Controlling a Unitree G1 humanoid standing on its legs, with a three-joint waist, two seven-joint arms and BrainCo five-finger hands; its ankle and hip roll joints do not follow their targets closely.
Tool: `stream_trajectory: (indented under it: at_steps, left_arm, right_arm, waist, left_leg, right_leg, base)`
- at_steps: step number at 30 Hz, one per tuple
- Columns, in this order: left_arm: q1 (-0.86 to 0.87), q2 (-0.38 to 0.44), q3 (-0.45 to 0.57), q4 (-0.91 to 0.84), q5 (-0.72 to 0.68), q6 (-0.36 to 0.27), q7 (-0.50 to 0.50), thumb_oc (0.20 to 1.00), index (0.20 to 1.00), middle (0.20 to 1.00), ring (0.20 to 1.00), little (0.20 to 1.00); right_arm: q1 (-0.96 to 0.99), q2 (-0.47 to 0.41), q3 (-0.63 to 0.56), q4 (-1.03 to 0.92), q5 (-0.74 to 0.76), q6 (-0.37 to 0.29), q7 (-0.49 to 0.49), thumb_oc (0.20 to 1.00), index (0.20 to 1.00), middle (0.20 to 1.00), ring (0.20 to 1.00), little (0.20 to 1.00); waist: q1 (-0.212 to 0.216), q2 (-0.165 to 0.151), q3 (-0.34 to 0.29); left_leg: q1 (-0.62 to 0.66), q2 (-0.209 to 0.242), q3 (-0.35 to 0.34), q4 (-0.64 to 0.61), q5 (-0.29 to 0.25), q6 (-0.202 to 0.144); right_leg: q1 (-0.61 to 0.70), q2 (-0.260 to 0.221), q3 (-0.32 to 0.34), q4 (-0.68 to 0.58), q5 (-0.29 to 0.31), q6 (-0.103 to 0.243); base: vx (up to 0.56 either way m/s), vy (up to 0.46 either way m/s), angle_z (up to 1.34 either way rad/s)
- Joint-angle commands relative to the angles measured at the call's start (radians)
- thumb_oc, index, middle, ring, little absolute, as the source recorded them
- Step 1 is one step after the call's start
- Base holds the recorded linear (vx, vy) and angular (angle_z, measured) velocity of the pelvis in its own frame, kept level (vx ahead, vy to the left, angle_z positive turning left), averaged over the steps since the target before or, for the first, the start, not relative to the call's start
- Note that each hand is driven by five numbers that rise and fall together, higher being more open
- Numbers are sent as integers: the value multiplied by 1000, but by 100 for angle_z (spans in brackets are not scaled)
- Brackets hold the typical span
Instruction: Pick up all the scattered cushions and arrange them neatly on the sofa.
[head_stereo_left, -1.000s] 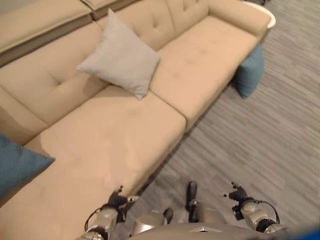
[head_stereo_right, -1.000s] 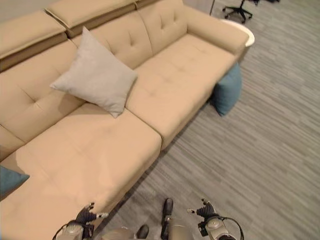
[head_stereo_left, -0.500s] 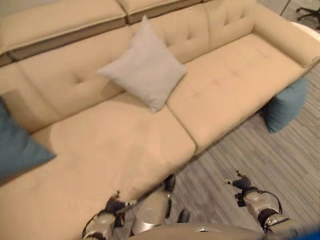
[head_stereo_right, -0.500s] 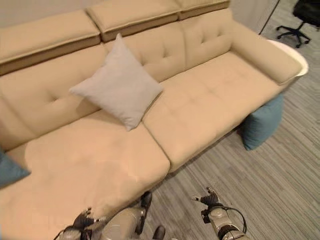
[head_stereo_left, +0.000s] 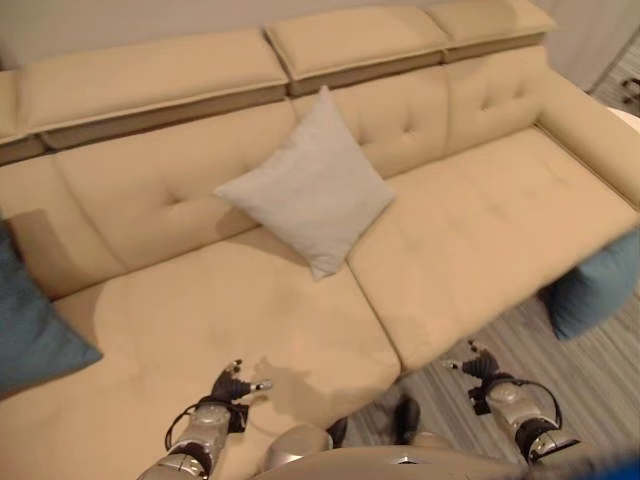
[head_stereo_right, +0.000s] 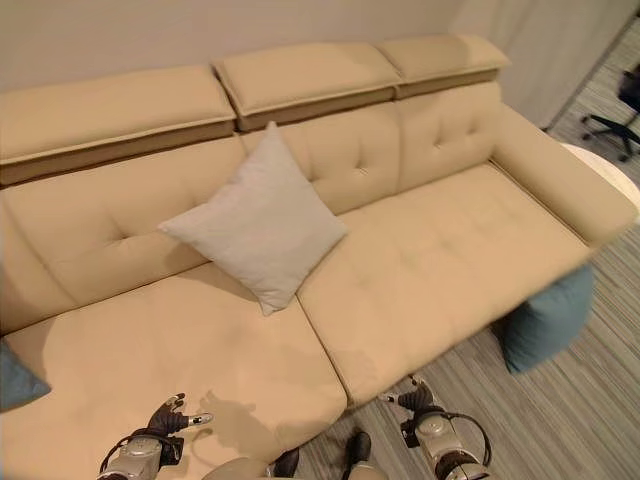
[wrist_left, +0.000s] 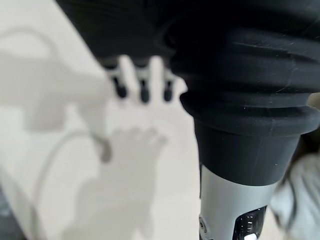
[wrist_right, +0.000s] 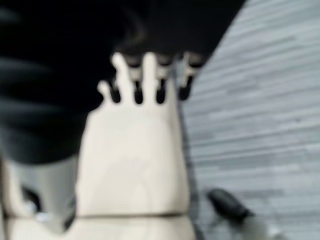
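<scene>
A big tan sofa (head_stereo_right: 420, 260) takes up most of the head views, with a long seat and three flat head pads along the top. The grey striped floor (head_stereo_right: 570, 400) shows at about 4 o'clock.

A light grey cushion (head_stereo_right: 258, 225) leans on the sofa's back, near the middle, standing on one corner like a diamond. Its low corner sits right by the gap between two seat parts.

A blue cushion (head_stereo_left: 30, 320) sits on the sofa seat at 9 o'clock, partly cut off by the edge of the view. Another blue cushion (head_stereo_right: 545, 318) is down on the floor at 4 o'clock. It is touching the front of the sofa, tucked under the end of the seat by the arm rest.

The left hand (head_stereo_left: 228, 385) is at 7 o'clock, just over the front of the sofa seat. Its fingers are out straight and spread, and it holds nothing. The right hand (head_stereo_right: 414, 398) is at 5 o'clock, over the floor just past the sofa's front edge. Its fingers are out straight and loose too, and it holds nothing. Both hands are well apart from every cushion.
</scene>
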Motion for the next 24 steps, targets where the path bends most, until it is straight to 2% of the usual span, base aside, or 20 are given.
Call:
stream_trajectory:
  at_steps: [1, 2, 3, 4, 7, 9, 10, 11, 12, 13, 15, 17, 20, 22, 23, 24]
  left_arm:
    - [16, 2, 16, 14, 19, -16, 16, 1000, 1000, 1000, 1000, 1000]
    - [18, 2, 17, 12, 13, -17, 14, 1000, 1000, 1000, 1000, 1000]
    - [18, 2, 17, 12, 13, -17, 14, 1000, 1000, 1000, 1000, 1000]
    - [19, -3, 17, 17, 9, -20, 12, 1000, 1000, 1000, 1000, 1000]
    - [10, -11, 19, 6, -14, -22, 13, 1000, 1000, 1000, 1000, 1000]
    - [5, -14, 17, -4, -21, -23, 11, 1000, 1000, 1000, 1000, 1000]
    - [5, -16, 12, -9, -18, -24, 10, 1000, 1000, 1000, 1000, 1000]
    - [9, -17, 12, -18, -13, -23, 5, 1000, 1000, 1000, 1000, 1000]
    - [9, -17, 12, -18, -13, -23, 5, 1000, 1000, 1000, 1000, 1000]
    - [13, -18, 12, -25, -6, -21, 2, 1000, 1000, 1000, 1000, 1000]
    - [16, -17, 15, -26, -7, -21, 1, 1000, 1000, 1000, 1000, 1000]
    - [31, -9, 26, -25, -7, -20, 1, 1000, 1000, 1000, 1000, 1000]
    - [41, 6, 42, -27, -12, -15, 1, 1000, 1000, 1000, 1000, 1000]
    - [39, 21, 47, -43, -21, -18, 2, 1000, 1000, 1000, 1000, 1000]
    - [39, 21, 47, -43, -21, -18, 2, 1000, 1000, 1000, 1000, 1000]
    - [39, 29, 53, -58, -28, -23, 6, 1000, 1000, 1000, 1000, 1000]
  right_arm:
    - [-26, -41, -8, -16, -8, -18, -13, 1000, 1000, 1000, 1000, 1000]
    - [-23, -42, -10, -17, -7, -21, -14, 1000, 1000, 1000, 1000, 1000]
    - [-23, -42, -10, -17, -7, -21, -14, 1000, 1000, 1000, 1000, 1000]
    - [-13, -46, -11, -25, 1, -31, -13, 1000, 1000, 1000, 1000, 1000]
    - [-11, -58, -11, -40, 9, -41, -21, 1000, 1000, 1000, 1000, 1000]
    - [-10, -68, -16, -49, 19, -45, -23, 1000, 1000, 1000, 1000, 1000]
    - [-4, -70, -20, -49, 24, -44, -23, 1000, 1000, 1000, 1000, 1000]
    - [1, -73, -26, -50, 30, -42, -22, 1000, 1000, 1000, 1000, 1000]
    - [1, -72, -26, -50, 30, -42, -22, 1000, 1000, 1000, 1000, 1000]
    - [1, -74, -31, -47, 29, -39, -23, 1000, 1000, 1000, 1000, 1000]
    - [-4, -72, -28, -46, 26, -37, -20, 1000, 1000, 1000, 1000, 1000]
    - [-6, -66, -18, -48, 16, -36, -18, 1000, 1000, 1000, 1000, 1000]
    - [-10, -56, -20, -58, 10, -35, -13, 1000, 1000, 1000, 1000, 1000]
    - [-24, -51, -16, -77, 5, -37, -11, 1000, 1000, 1000, 1000, 1000]
    - [-24, -51, -16, -77, 5, -37, -11, 1000, 1000, 1000, 1000, 1000]
    - [-33, -48, -17, -89, 3, -38, -13, 1000, 1000, 1000, 1000, 1000]
  waist:
    - [32, -22, 15]
    - [31, -21, 12]
    - [30, -21, 12]
    - [25, -22, 15]
    - [19, -31, 38]
    - [12, -42, 57]
    - [1, -45, 56]
    - [-7, -44, 54]
    - [-7, -44, 53]
    - [-11, -39, 41]
    - [-5, -38, 36]
    - [18, -42, 31]
    - [34, -44, 29]
    - [36, -42, 39]
    - [36, -42, 39]
    - [28, -30, 41]
  left_leg:
    - [-46, 71, 8, 71, -100, -73]
    - [-46, 86, -12, 62, -94, -88]
    - [-47, 86, -12, 62, -94, -88]
    - [-57, 109, -39, 63, -86, -113]
    - [-135, 126, 2, 124, -67, -144]
    - [-188, 136, 107, 183, -68, -143]
    - [-210, 141, 179, 191, -64, -133]
    - [-227, 133, 289, 193, -65, -113]
    - [-228, 133, 289, 194, -65, -113]
    - [-235, 123, 369, 175, -58, -101]
    - [-226, 121, 375, 161, -63, -97]
    - [-206, 95, 322, 151, -74, -86]
    - [-171, 95, 314, 129, -85, -59]
    - [-151, 98, 304, 112, -85, -41]
    - [-151, 98, 304, 112, -85, -41]
    - [-128, 101, 286, 93, -88, -31]
  right_leg:
    - [39, -41, -18, 38, 8, 43]
    - [40, -32, -28, 44, -6, 37]
    - [40, -32, -28, 44, -6, 37]
    - [66, -14, -68, 35, -37, 15]
    - [100, 2, -122, 1, -58, -12]
    - [132, 1, -155, -28, -61, -19]
    - [143, 0, -178, -45, -61, -19]
    - [160, 6, -206, -64, -56, -22]
    - [160, 6, -206, -64, -56, -21]
    - [165, 14, -217, -68, -59, -19]
    - [162, 19, -213, -62, -62, -18]
    - [163, 23, -203, -33, -75, -17]
    - [144, 3, -212, 94, -89, -2]
    - [86, -13, -198, 214, -58, 33]
    - [86, -13, -198, 214, -58, 33]
    - [34, -12, -158, 291, -27, 59]
  base:
    - [123, -265, 62]
    - [73, -176, 32]
    - [98, -287, 73]
    - [67, -310, 74]
    - [12, -299, 105]
    - [-18, -161, 83]
    - [17, -131, 52]
    - [17, -97, 61]
    - [97, -45, 101]
    - [70, 10, 91]
    - [104, 34, 38]
    - [176, 62, -43]
    - [157, 103, -36]
    - [88, 89, -8]
    - [103, 69, -19]
    - [74, 45, -12]
